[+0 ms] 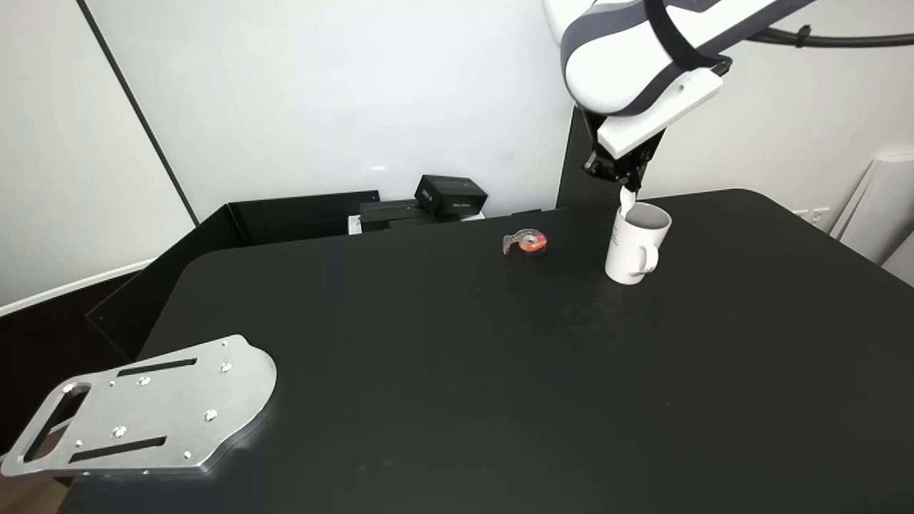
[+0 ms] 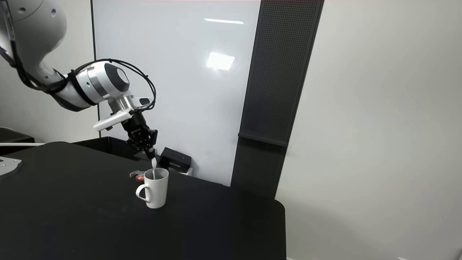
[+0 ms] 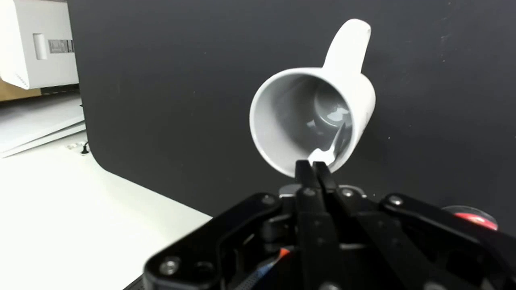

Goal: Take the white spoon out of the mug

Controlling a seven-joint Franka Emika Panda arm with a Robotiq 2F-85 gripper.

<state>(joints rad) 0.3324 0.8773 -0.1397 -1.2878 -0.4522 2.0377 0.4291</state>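
The white mug (image 1: 623, 251) stands upright on the black table, and it shows in both exterior views (image 2: 157, 192). In the wrist view I look down into the mug (image 3: 282, 108), with its handle pointing away. The white spoon (image 1: 628, 201) stands in the mug bowl-end up, with the bowl above the rim (image 2: 154, 163). Its handle reaches down inside, seen in the wrist view (image 3: 322, 155). My gripper (image 1: 632, 185) is above the rim, tilted, with its fingertips (image 3: 313, 164) nearly together on the top of the spoon's bowl. The fingers hide the bowl's tip.
A small red tape dispenser (image 1: 528, 241) lies beside the mug, also at the wrist view's right (image 3: 477, 219). Black boxes (image 1: 450, 195) stand behind the table's back edge. A silver metal plate (image 1: 171, 403) lies at the table's far side from the mug. A whiteboard wall (image 2: 177, 90) rises behind.
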